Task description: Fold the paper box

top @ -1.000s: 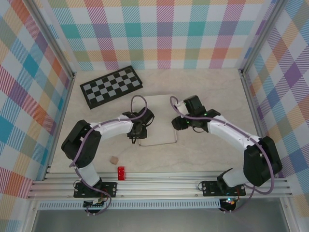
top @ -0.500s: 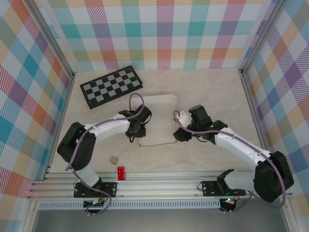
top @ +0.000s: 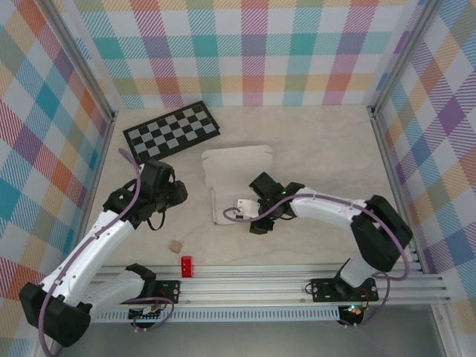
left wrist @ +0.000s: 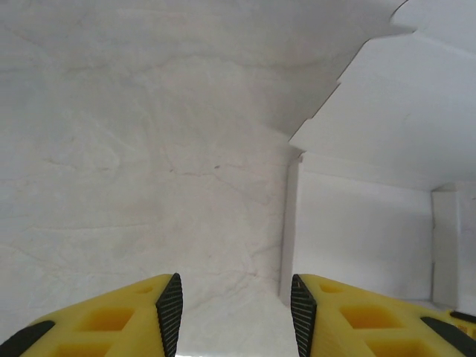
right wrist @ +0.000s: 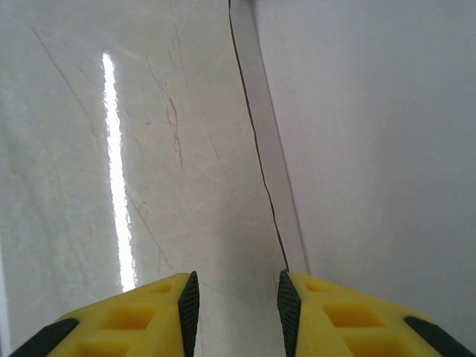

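The paper box [top: 236, 172] is lying near the middle of a pale, faintly veined table [top: 327, 149], which is standing inside an enclosure of pastel plaid walls [top: 253, 52] with metal posts at the corners. A black-and-grey checkerboard [top: 171, 134] is lying flat at the box's 10 o'clock, apart from it.

The box is sitting between the two grippers. The right gripper [top: 257, 225] is hovering at the box's 5 o'clock corner, right at its near edge. In the right wrist view, its yellow fingers [right wrist: 119, 320] are standing apart with bare table between them, gripping nothing, while the box's edge [right wrist: 372, 149] is running down to the inner pad at 5 o'clock. The left gripper [top: 175, 195] is waiting at the box's 9 o'clock, clear of it. In the left wrist view it [left wrist: 236, 312] is also gaping with nothing between the pads, and a low upright wall of the box [left wrist: 372, 245] is rising at 3 o'clock.

The right arm is reaching from its base, its forearm stretching towards 9 o'clock. The left arm is angling towards 1 o'clock.

A small red block [top: 186, 265] and a smaller tan cube [top: 175, 245] are sitting at the box's 7 o'clock.
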